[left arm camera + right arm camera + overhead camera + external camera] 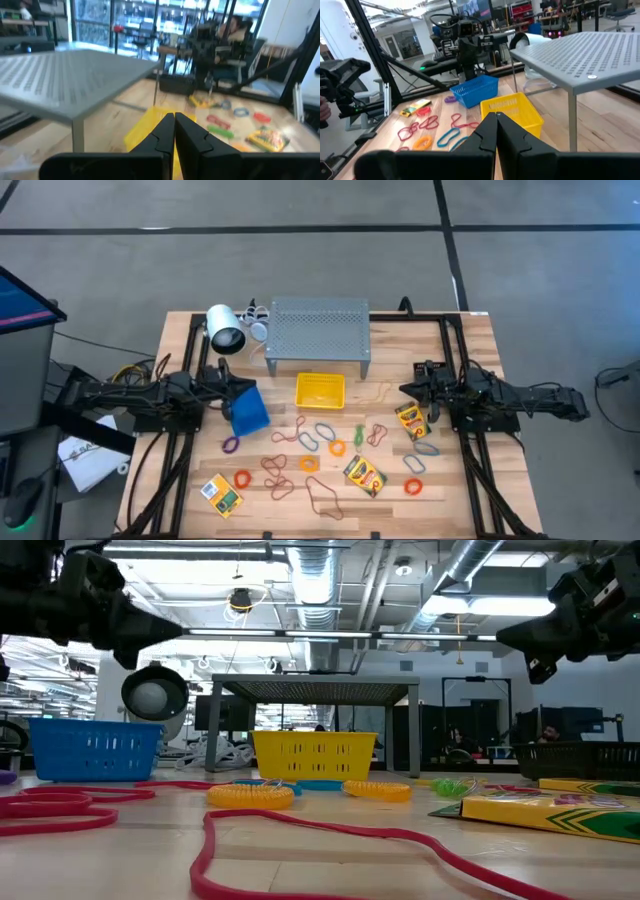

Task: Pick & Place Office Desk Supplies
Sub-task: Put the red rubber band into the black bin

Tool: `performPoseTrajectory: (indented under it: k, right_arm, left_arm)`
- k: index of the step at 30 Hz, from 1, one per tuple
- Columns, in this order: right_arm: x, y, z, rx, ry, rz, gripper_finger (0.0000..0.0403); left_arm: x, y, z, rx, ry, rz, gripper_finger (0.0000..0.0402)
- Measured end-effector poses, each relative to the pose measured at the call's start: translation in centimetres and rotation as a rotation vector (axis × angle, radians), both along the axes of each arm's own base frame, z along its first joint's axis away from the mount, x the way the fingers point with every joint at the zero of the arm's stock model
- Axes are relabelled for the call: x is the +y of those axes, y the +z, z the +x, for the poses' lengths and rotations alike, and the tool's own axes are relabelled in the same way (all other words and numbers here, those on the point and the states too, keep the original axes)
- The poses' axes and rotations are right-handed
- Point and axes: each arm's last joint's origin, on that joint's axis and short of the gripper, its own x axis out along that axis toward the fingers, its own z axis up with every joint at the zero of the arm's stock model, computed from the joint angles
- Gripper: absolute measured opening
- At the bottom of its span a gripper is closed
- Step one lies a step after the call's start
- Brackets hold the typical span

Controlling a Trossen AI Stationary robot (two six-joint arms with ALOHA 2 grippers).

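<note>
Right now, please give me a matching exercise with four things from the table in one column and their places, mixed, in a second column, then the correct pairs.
Things:
1. blue bin
2. yellow bin
3. grey shelf
4. left tool

Places and states:
A. at the back middle of the table
B. shut, above the blue bin's back edge
C. just in front of the shelf
D. on the left side, tilted, beside a purple band

Pairs: 1-D, 2-C, 3-A, 4-B

Coloured rubber bands (318, 442) lie scattered flat over the table's near half. Three yellow-green crayon boxes (364, 475) lie flat among them.
</note>
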Motion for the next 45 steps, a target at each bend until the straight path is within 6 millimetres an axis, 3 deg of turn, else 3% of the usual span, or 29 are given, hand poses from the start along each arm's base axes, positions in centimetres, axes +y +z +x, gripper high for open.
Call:
performPoseTrajectory:
  k: [11,45]
  right_arm:
    - [0.0,0.4,0.0,-0.042,-0.001,-0.003,0.0000]
    - [0.3,1.0,0.0,-0.100,0.027,-0.006,0.0000]
  left_arm:
    - [0.0,1.3,-0.1,-0.135,0.000,-0.007,0.0008]
    - [0.0,1.3,-0.1,-0.148,-0.004,-0.051,0.0008]
